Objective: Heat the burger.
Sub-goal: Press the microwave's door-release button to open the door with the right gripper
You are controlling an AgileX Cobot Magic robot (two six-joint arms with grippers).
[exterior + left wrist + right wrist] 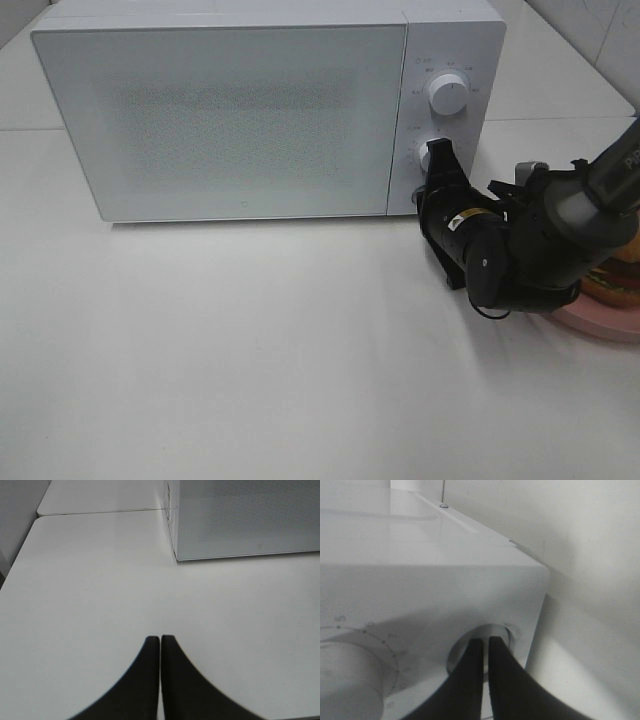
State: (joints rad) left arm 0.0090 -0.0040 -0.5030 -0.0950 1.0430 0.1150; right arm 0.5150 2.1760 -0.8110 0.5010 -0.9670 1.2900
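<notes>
The burger [618,274] shows only as a sliver of bun and filling at the right edge, on a round pink plate [600,322], mostly hidden behind my right arm. The white microwave [230,110] stands at the back with its door closed. My right gripper [437,150] is shut, with its tips against the lower knob [418,152] of the control panel. In the right wrist view the gripper [485,640] has its fingertips together on that knob [457,652]. My left gripper [160,638] is shut and empty above the bare table; it is out of the high view.
The upper knob [447,92] sits above the lower one, and also shows in the right wrist view [350,675]. The microwave's left front corner [176,555] appears in the left wrist view. The white table [250,350] runs in front of the microwave. A tiled wall [600,30] rises at back right.
</notes>
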